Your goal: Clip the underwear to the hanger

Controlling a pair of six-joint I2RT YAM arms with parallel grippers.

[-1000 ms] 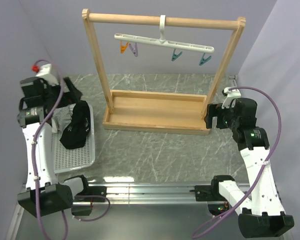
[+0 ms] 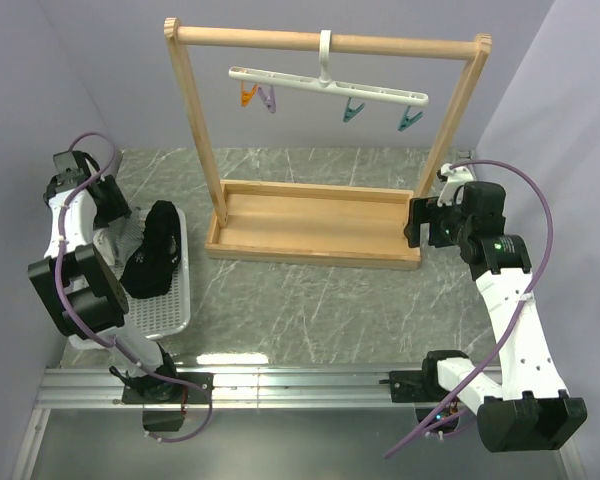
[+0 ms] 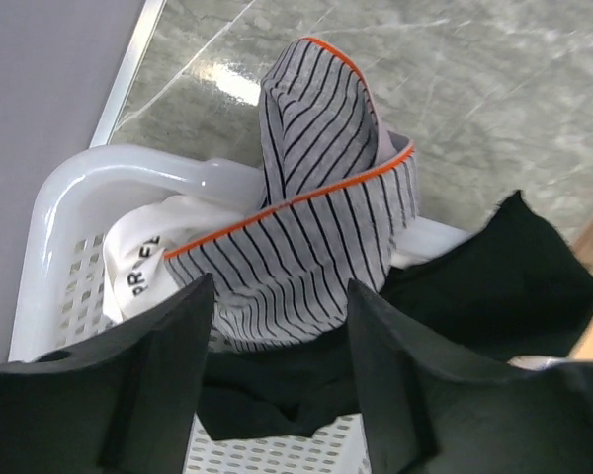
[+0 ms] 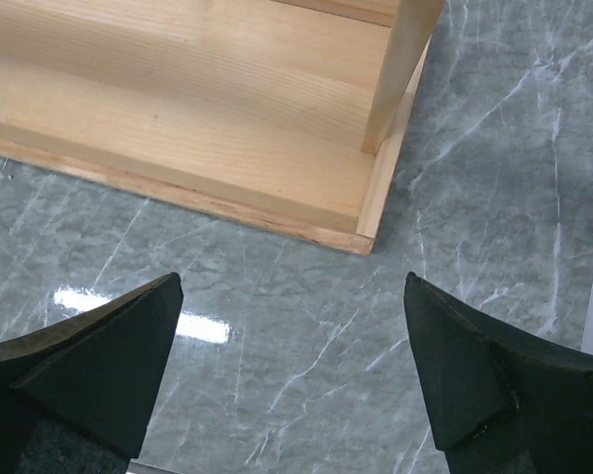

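The underwear [image 3: 316, 188], grey cloth with fine dark stripes and an orange edge, lies bunched over the far rim of a white basket [image 3: 59, 257]. My left gripper [image 3: 282, 286] hangs just above it with its jaws partly apart. The striped cloth and a black garment [image 3: 494, 286] lie between and beyond its fingertips, and I see no pinch on either. The hanger [image 2: 328, 88], a white bar with orange, purple and teal clips, hangs from the wooden frame's top rail. My right gripper [image 4: 292, 306] stands wide open over bare marble, holding nothing.
The wooden frame [image 2: 198, 150] stands on a shallow wooden tray base [image 2: 310, 215], whose corner [image 4: 361, 232] lies just ahead of the right gripper. A whitish cloth with black letters [image 3: 143, 262] lies in the basket [image 2: 160, 315] beside the black garment [image 2: 152, 255]. Grey walls close both sides.
The left arm has swung down over the basket's far end and its jaws have narrowed. The right arm has shifted slightly towards the frame.
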